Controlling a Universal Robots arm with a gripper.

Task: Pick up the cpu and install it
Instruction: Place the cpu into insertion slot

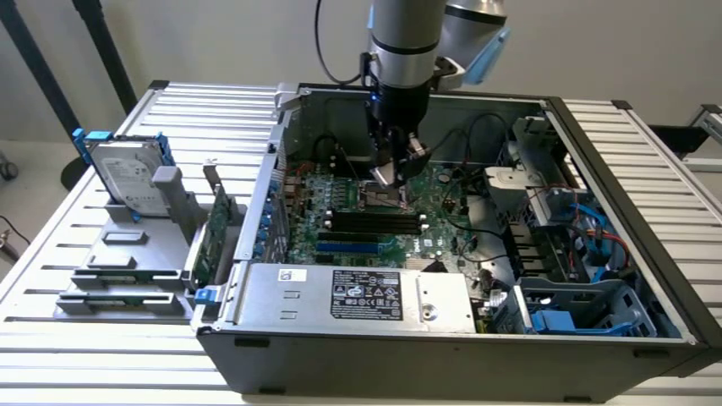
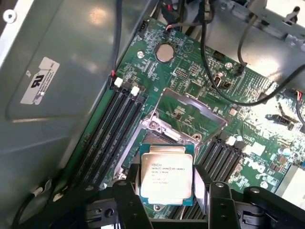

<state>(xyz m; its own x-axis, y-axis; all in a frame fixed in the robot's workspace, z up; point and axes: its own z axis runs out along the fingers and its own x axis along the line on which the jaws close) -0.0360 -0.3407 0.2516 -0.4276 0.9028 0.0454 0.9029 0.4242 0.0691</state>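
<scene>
At the exterior view's left, a hard drive [image 1: 127,173] with blue rails stands in a grey rack [image 1: 122,275] on the slatted table [image 1: 46,338], with a green circuit card [image 1: 215,233] just beside it. Next comes the open computer case [image 1: 451,351], its motherboard [image 1: 350,237] exposed. Over the board's middle hangs the end effector [image 1: 390,173], clamped on the cpu [image 2: 166,174]: the wrist view shows the black fingers [image 2: 125,198] pressing two opposite edges of the chip, silver top up. The chip sits low over the near edge of the socket [image 2: 159,137], whose metal load plate [image 2: 190,112] is swung up and away. Whether the chip touches the socket yet I cannot tell.

The step in hand looks like seating the chip. It calls for keeping it level, squaring its edges with the socket frame, staying clear of the raised plate and the memory slots [image 2: 114,129] alongside, and coming straight down without side push, since the contacts would bend easily. Further right, loose black cables [image 1: 479,169] lie near the arm.
</scene>
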